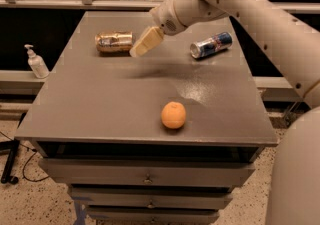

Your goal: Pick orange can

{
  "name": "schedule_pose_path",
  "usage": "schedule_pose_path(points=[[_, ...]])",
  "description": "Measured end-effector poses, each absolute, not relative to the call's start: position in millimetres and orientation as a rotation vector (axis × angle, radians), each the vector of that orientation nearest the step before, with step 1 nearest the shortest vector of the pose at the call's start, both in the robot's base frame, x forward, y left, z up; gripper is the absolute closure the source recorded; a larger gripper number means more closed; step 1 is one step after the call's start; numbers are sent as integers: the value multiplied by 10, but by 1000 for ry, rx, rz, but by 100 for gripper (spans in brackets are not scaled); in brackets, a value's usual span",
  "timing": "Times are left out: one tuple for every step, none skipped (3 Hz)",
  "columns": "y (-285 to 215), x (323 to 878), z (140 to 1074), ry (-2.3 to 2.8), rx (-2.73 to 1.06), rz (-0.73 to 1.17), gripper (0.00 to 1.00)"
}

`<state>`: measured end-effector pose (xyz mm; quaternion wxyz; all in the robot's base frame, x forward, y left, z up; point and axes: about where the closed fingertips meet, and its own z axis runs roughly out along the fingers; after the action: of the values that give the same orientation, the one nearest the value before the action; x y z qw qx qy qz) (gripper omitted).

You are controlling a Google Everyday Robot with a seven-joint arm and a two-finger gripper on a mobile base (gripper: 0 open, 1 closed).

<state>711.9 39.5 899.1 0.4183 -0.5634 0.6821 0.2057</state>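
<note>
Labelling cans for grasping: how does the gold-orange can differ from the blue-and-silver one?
The orange can is gold-orange and stouter; the blue-and-silver can is slimmer. The orange can lies level across the view, the blue-and-silver can angled. The gripper hangs just beside the orange can, well away from the blue-and-silver can. Both lie on their sides on the table.

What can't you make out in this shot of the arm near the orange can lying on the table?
- Camera view: the gripper lines up with the right end of the orange can. Whether it touches the can or hangs above it cannot be told.
- Lettering on the orange can and the blue-and-silver can is too small to read.
- The arm is cut off by the right edge.
- The drawer contents are hidden behind closed fronts.
</note>
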Motion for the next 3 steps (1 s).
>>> schedule_pose_path(points=[[679,7283,8887,1687,-1409,575,0],[895,7409,8770,1677,-1408,616,0],[1029,7491,8672,1672,-1412,639,18]])
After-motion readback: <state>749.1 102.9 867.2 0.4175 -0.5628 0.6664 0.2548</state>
